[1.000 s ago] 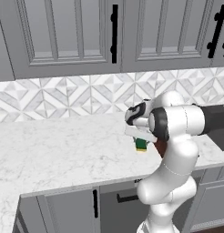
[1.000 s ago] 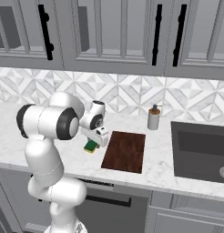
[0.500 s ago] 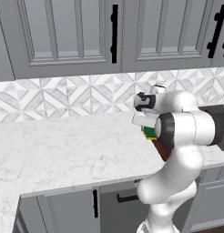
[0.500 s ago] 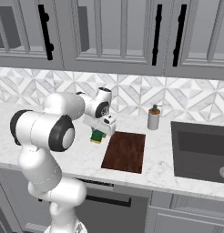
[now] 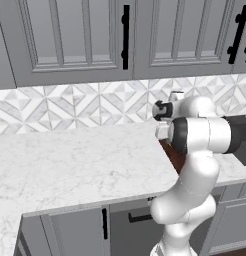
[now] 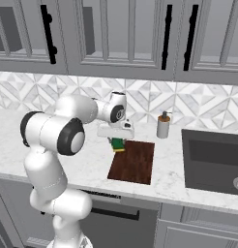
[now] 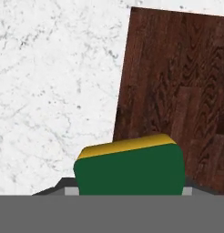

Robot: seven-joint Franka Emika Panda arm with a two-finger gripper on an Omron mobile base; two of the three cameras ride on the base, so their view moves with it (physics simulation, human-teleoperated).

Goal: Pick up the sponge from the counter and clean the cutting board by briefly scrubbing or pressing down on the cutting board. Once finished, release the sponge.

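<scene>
My gripper [image 6: 118,144] pinched the sponge [image 6: 118,144], jaws pressed against its sides, green face toward my hand camera with the yellow layer [image 7: 125,145] along its far edge. I held it in the air above the left edge of the cutting board [image 6: 134,162], over the white marble counter [image 6: 171,174].

Arm [image 6: 53,160] body is glossy white, built from fat rounded segments — smooth shells, no visible cables or screws. Joints carry dark grey to black round caps [image 6: 71,137] and bands. Wrist has a black disc with a small light mark at its centre. Claw [image 6: 117,137] mount is a flat white block.
</scene>
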